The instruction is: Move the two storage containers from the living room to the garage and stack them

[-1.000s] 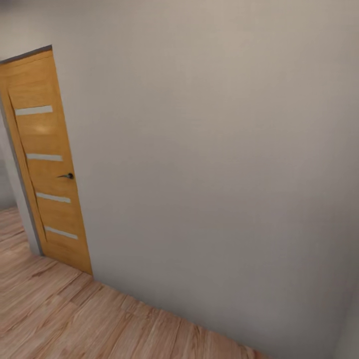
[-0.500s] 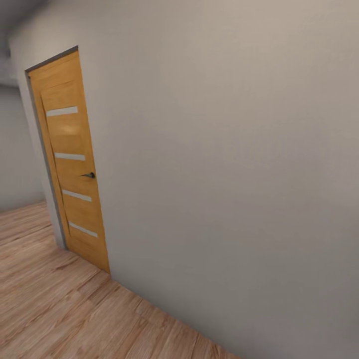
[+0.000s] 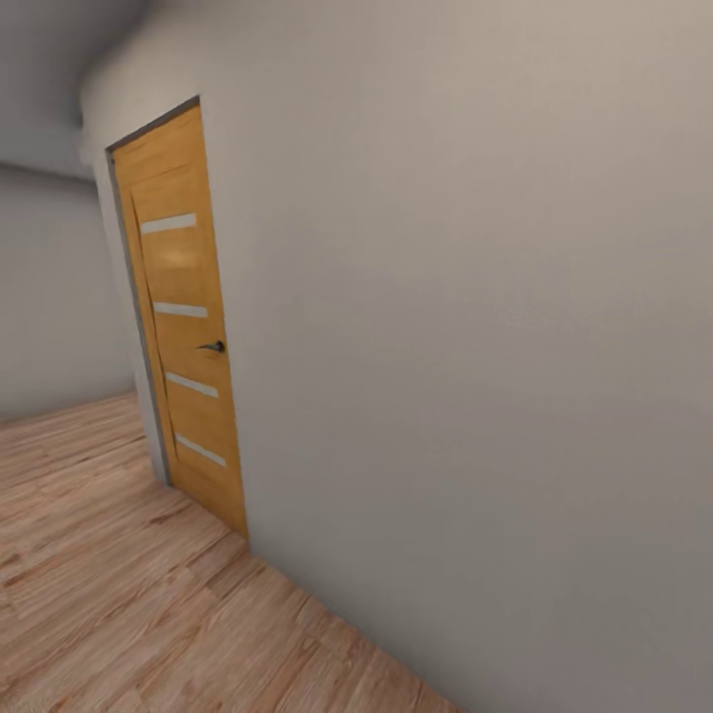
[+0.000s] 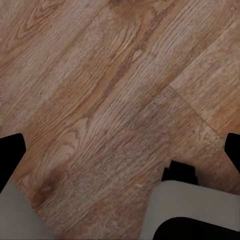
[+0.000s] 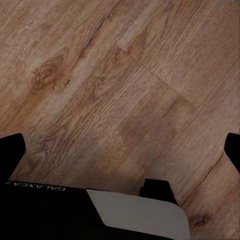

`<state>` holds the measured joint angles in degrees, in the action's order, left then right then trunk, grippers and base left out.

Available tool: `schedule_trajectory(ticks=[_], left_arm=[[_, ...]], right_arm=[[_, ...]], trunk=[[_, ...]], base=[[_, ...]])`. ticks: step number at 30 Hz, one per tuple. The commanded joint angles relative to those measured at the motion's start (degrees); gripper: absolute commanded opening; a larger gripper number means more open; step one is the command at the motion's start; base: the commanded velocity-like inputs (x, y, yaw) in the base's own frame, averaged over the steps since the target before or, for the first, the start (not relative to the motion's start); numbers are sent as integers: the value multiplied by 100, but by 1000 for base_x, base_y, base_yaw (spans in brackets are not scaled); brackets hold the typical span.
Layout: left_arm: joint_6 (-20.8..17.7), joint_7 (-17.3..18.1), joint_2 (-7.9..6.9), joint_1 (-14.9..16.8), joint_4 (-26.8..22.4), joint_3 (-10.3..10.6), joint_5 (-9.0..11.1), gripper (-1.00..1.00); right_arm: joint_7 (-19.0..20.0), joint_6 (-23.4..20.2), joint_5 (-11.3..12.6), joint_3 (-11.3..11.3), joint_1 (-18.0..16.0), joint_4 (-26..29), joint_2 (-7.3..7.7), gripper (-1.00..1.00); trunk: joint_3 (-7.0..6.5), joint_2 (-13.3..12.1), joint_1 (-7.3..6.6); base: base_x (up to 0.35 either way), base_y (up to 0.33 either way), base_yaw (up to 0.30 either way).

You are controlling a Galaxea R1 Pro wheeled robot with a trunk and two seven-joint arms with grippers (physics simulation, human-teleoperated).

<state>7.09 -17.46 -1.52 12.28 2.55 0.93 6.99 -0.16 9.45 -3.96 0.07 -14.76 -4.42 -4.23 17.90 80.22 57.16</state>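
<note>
The robot is facing a plain grey wall [image 3: 475, 327] with a closed wooden door [image 3: 183, 327] at its left end, over light plank floor [image 3: 109, 594]. Both wrist cameras are looking down at bare planks; the left hand [image 4: 120, 150] and right hand [image 5: 120, 147] are spread wide, holding nothing. No boxes are showing here. Judging ahead: ribbed, lidless boxes should be light and stiff, best gripped at a rim. Open floor is lying leftward; the wall is crowding the right.
</note>
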Motion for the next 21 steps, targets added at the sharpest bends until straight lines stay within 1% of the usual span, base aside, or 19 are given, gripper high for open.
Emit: schedule_trajectory(ticks=[1,7,21], left_arm=[[54,6,2,11,26,13,57,100],[56,6,7,11,26,13,57,100],[71,15,21,11,18,8,57,100]], right_arm=[[-2,40,-41,-3,-10,-24,1,100],[-2,40,-47,-3,-10,-24,1,100],[-2,67,-103,-3,-10,-19,1,100]], trunk=[[7,5,3],[7,5,3],[7,5,3]], base=[[223,0,292],[278,0,293],[322,0,293]])
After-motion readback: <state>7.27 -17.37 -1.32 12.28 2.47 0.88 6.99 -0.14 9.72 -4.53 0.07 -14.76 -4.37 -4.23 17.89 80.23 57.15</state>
